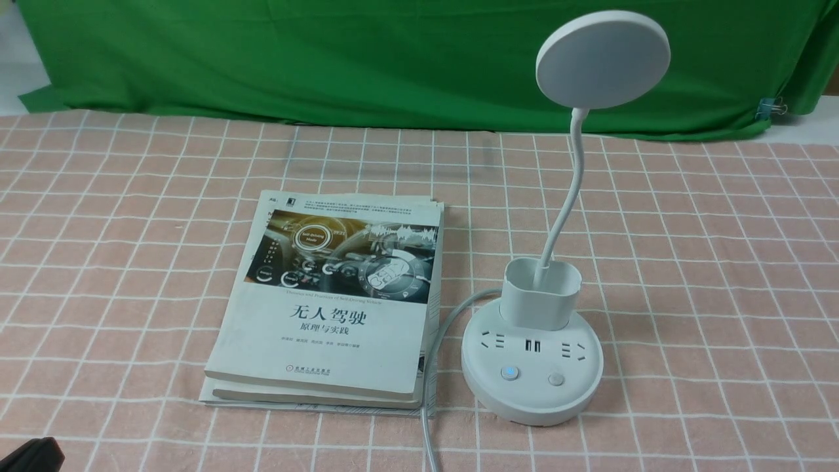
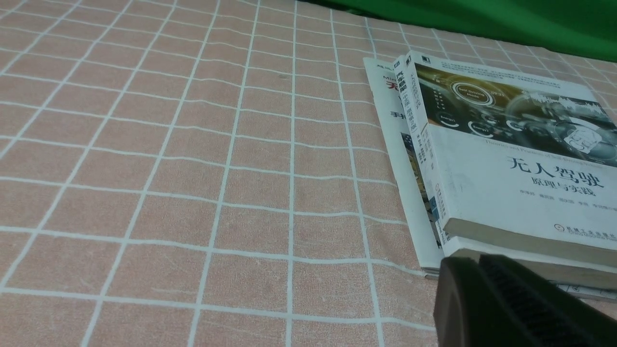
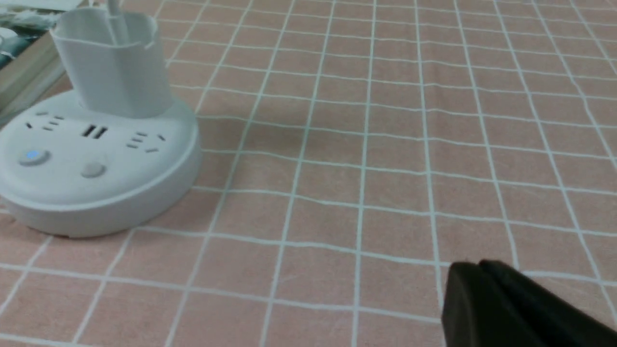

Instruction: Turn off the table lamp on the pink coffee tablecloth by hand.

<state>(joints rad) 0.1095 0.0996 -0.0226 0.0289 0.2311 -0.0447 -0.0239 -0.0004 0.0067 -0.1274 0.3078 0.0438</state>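
Your right gripper [image 3: 475, 274] is clenched on nothing, well clear of the table lamp [image 3: 96, 159], whose blue button light [image 3: 32, 154] glows, so switch-off appears pending.

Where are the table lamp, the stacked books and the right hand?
table lamp [image 1: 532, 387]: front view, round base.
stacked books [image 1: 308, 341]: front view, top cover.
right hand [image 3: 479, 279]: right wrist view, shut tips.

Stacked books [image 1: 328, 308] lying flat, white cover uppermost; green backdrop cloth [image 1: 328, 59] behind.
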